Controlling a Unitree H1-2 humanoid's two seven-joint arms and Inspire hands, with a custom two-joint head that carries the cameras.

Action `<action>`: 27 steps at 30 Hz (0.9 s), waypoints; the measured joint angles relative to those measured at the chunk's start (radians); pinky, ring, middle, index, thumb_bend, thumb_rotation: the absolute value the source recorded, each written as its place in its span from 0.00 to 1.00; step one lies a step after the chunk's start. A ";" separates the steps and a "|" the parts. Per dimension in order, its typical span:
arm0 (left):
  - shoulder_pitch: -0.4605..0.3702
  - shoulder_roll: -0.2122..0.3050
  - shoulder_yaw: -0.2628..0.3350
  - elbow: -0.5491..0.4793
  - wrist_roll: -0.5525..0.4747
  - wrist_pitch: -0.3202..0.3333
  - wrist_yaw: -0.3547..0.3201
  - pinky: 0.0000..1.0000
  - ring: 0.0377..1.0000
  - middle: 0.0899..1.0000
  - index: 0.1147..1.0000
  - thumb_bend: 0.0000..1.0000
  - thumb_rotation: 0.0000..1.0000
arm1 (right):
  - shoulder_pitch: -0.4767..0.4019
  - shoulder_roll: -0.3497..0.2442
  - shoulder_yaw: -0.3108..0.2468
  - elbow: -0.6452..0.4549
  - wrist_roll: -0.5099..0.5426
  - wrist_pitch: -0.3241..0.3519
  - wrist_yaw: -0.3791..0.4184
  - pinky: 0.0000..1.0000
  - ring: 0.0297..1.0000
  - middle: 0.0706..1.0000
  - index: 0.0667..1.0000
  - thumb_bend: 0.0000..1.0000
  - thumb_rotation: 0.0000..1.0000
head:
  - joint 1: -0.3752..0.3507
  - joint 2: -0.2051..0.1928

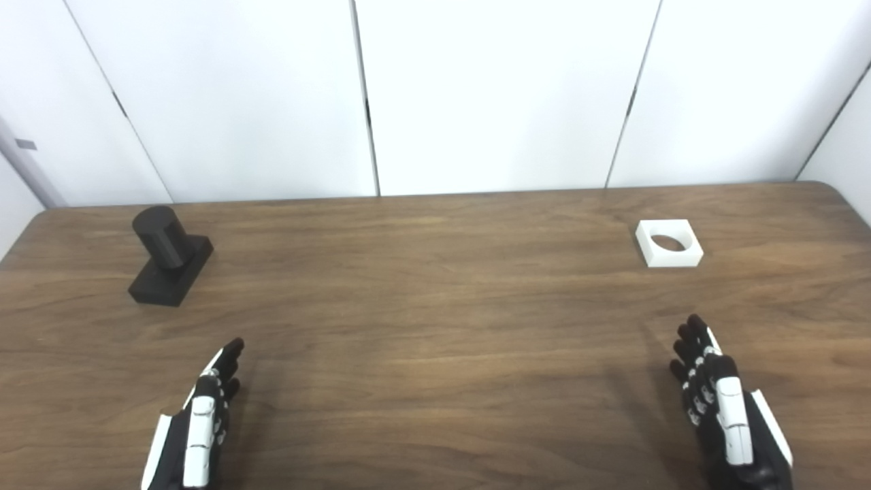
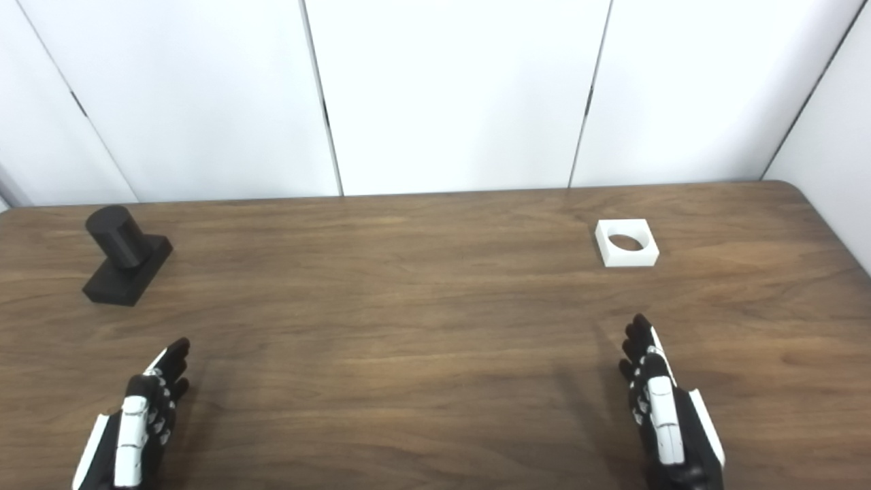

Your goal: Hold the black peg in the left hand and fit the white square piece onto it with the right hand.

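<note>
The black peg, a round post upright on a rectangular base, stands on the wooden table at the far left. The white square piece with a round hole lies flat at the far right. My left hand is open and empty near the front edge, well in front of the peg. My right hand is open and empty near the front edge, in front of the white piece. Both hands have their fingers stretched forward and touch neither object.
The brown wooden table runs the whole width, with a rounded far right corner. White wall panels stand right behind its far edge.
</note>
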 measured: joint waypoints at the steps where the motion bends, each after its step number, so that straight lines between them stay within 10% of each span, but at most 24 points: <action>1: 0.000 0.000 0.000 0.000 0.000 0.000 0.000 1.00 1.00 0.97 0.90 0.62 1.00 | 0.000 0.000 0.000 0.000 0.000 0.000 0.000 1.00 1.00 1.00 1.00 0.53 1.00 | 0.000 0.000; 27: 0.001 -0.004 -0.003 0.000 0.006 0.000 0.006 0.98 0.97 0.95 0.90 0.59 1.00 | 0.000 0.001 -0.008 0.002 0.013 -0.007 0.000 1.00 1.00 1.00 1.00 0.50 1.00 | 0.102 -0.023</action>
